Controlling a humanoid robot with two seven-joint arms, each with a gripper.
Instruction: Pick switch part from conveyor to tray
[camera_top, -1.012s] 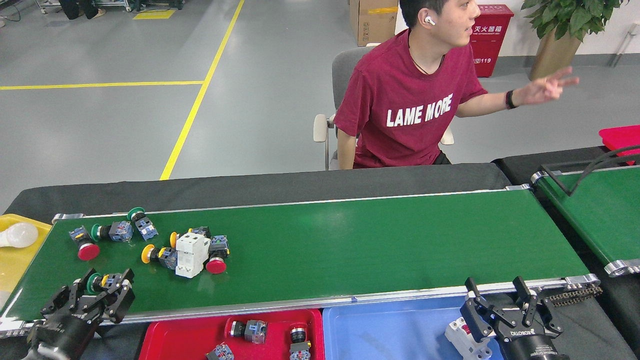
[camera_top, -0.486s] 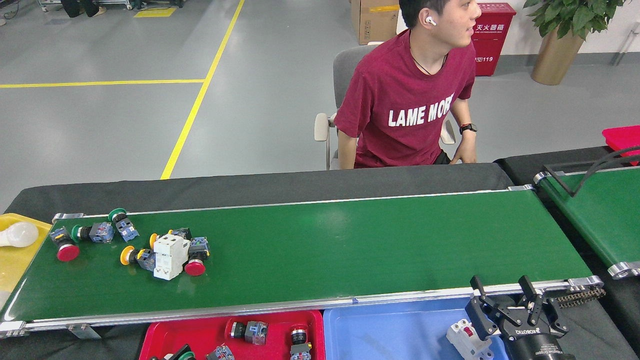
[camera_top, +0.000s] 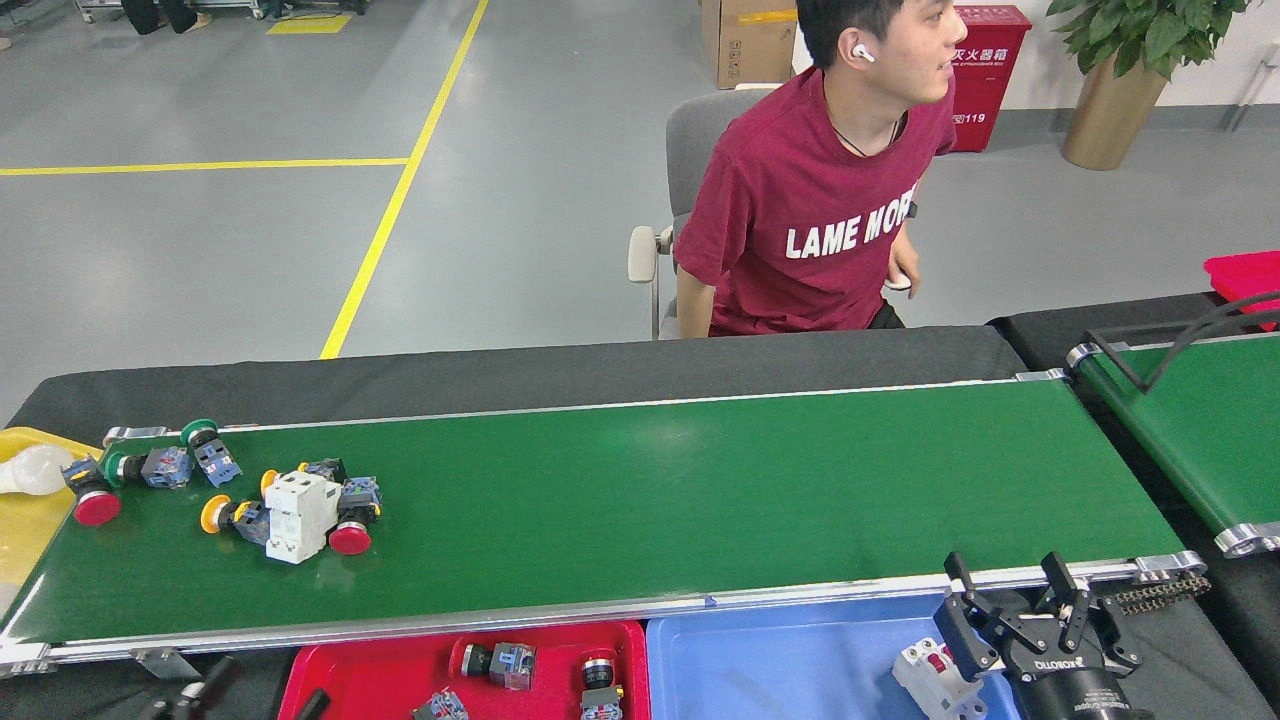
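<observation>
The conveyor (camera_top: 700, 490) is a long dark-green belt with silver rails. Several switch parts lie bunched at its left end: two red-capped ones (camera_top: 92, 503), two green-capped ones (camera_top: 148, 467), two yellow-capped ones (camera_top: 228, 515) and a white breaker (camera_top: 298, 514). Below the belt's near rail, the red tray (camera_top: 380, 668) holds three switch parts (camera_top: 500, 662). Only dark tips of my left gripper (camera_top: 200, 690) show at the bottom edge, left of the red tray. Over the near right end of the belt, my right gripper (camera_top: 1008, 588) stands open and empty.
A blue tray (camera_top: 780, 655) beside the red one holds a white breaker (camera_top: 925, 678). A yellow tray (camera_top: 25, 530) with a bulb (camera_top: 35, 470) sits past the belt's left end. A second green belt (camera_top: 1200, 430) lies right. A person (camera_top: 810, 220) sits behind the conveyor.
The parts on the belt have travelled left. My left gripper, which held a green-capped switch at the belt's near left, has moved almost out of view. The person lowered an arm.
</observation>
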